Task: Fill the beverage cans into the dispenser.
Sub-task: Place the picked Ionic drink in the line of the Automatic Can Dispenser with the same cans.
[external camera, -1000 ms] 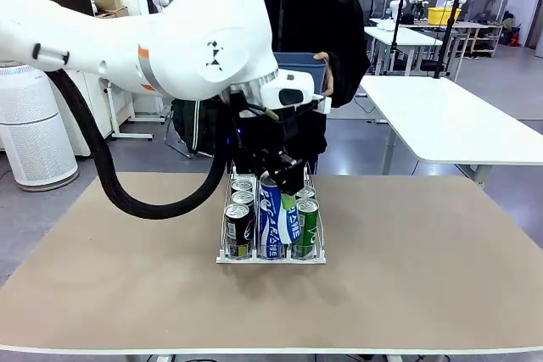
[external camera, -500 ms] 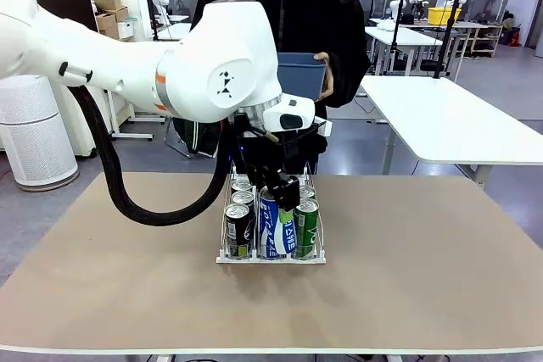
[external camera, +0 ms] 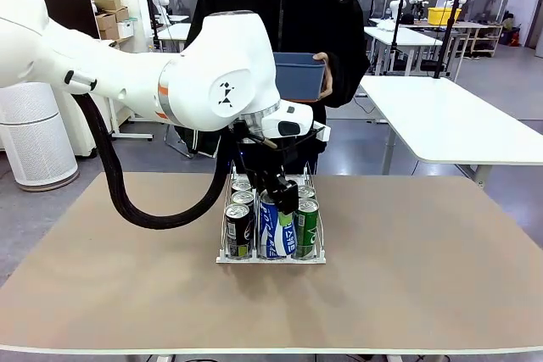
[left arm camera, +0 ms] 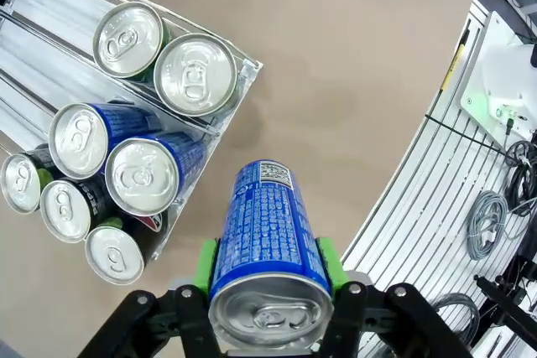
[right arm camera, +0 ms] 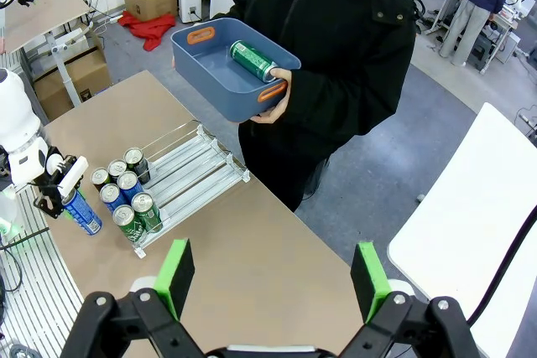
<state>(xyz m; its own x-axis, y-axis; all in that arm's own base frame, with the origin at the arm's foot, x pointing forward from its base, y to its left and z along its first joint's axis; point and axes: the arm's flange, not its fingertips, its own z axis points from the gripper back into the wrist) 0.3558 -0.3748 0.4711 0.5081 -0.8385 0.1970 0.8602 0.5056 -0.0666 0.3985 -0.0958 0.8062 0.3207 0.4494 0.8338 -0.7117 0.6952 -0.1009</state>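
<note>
My left gripper (external camera: pixel 276 199) is shut on a blue-and-white beverage can (external camera: pixel 277 226), held just in front of the dispenser's middle lane. In the left wrist view this can (left arm camera: pixel 267 249) sits between the green pads (left arm camera: pixel 205 264), above bare table beside the dispenser (left arm camera: pixel 42 14). The white wire dispenser (external camera: pixel 271 258) holds several cans: black ones (external camera: pixel 237 231) on the left, blue-and-white ones (left arm camera: pixel 140 175) in the middle, green ones (external camera: pixel 306 225) on the right. My right gripper (right arm camera: pixel 273 284) hangs open and high, looking down on the dispenser (right arm camera: pixel 195 175).
A person at the far side holds a blue bin (external camera: pixel 299 75) with a green can (right arm camera: pixel 252 60) lying in it. The brown table (external camera: pixel 424 277) has free room on both sides of the dispenser. A white table (external camera: pixel 458 125) stands behind on the right.
The left arm has shifted a little and the held can has come down slightly in front of the dispenser. The grip is unchanged. The person keeps holding the bin.
</note>
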